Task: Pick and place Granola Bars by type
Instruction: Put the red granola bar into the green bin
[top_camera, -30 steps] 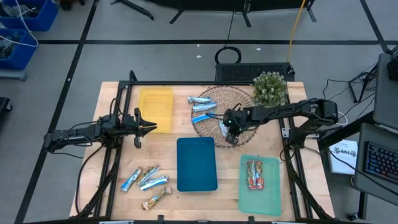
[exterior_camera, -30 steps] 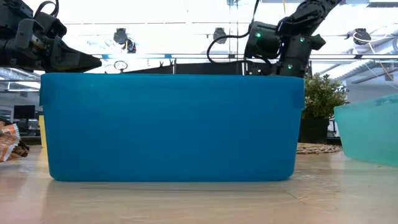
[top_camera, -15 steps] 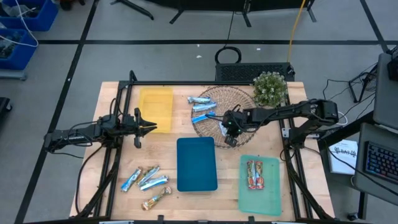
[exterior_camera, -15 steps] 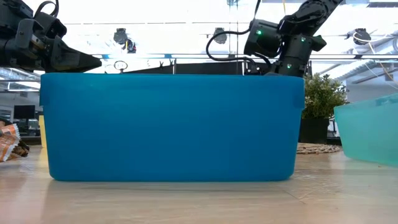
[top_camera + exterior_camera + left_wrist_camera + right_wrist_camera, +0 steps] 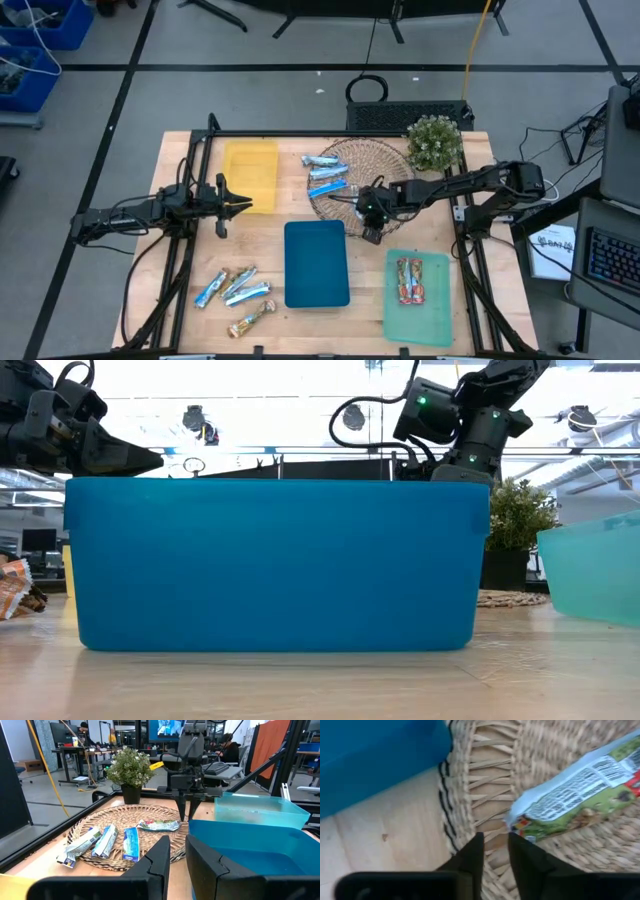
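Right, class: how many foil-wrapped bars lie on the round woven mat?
4, all on the round woven mat: three blue-and-silver foil bars side by side, and one green-and-white bar near the right gripper. None looks hidden.

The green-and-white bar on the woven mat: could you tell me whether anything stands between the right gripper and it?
Nothing visible does. The right gripper hangs over the woven mat at its rim, and the green-and-white bar lies just ahead with only bare weave between. The blue tray sits off to the side.
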